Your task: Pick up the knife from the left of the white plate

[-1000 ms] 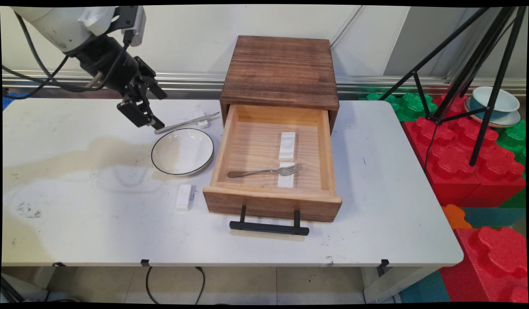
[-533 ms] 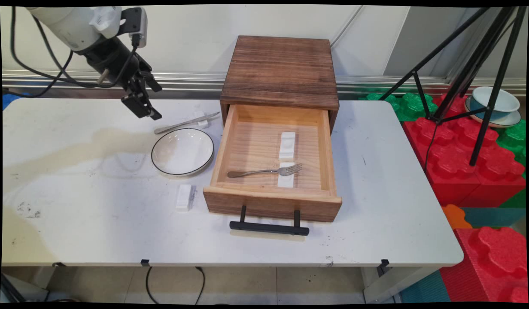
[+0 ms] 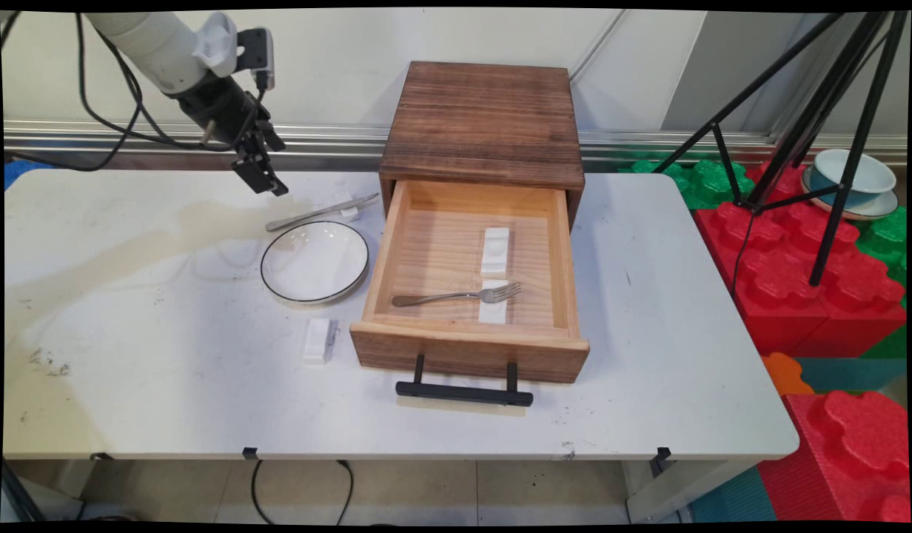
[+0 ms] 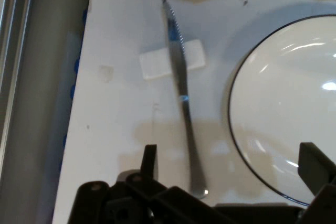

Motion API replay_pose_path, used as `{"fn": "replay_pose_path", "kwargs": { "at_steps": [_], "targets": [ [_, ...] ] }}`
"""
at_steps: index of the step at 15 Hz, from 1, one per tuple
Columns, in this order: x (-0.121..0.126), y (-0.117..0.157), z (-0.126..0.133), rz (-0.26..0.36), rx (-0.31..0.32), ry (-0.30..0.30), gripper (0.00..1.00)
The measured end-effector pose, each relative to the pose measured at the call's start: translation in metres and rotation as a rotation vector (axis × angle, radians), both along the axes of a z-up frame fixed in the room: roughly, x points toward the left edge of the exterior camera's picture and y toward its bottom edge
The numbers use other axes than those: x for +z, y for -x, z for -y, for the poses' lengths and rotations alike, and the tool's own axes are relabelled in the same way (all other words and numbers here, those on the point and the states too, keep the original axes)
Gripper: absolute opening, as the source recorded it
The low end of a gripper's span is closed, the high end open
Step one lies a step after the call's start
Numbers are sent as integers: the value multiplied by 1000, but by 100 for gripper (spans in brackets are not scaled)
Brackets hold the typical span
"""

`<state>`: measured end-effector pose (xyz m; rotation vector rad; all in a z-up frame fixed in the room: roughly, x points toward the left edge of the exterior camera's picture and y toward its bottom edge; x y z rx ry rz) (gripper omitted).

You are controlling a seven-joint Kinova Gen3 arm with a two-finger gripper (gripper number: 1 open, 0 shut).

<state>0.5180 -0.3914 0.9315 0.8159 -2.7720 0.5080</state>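
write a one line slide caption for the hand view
Open gripper above a table knife propped on a white rest, beside a black-rimmed white plate.

White table [image 3: 167, 385]; white plate [image 3: 314, 261] with a thin black rim; silver knife [image 3: 321, 212]; dark brown box [image 3: 485, 122]; pale wooden drawer [image 3: 467, 348]; silver fork [image 3: 460, 296].

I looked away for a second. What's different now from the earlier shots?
The gripper has moved sideways and down, open and empty. The knife on its white rest, the plate, the fork in the open drawer stayed put.
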Motion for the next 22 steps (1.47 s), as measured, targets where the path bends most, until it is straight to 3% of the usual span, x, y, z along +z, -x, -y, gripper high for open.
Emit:
{"fn": "replay_pose_path", "kwargs": {
  "at_steps": [13, 22],
  "targets": [
    [-69, -17, 70, 33, 36, -32, 100],
    [-105, -19, 94, 13, 61, -77, 100]
  ]
}}
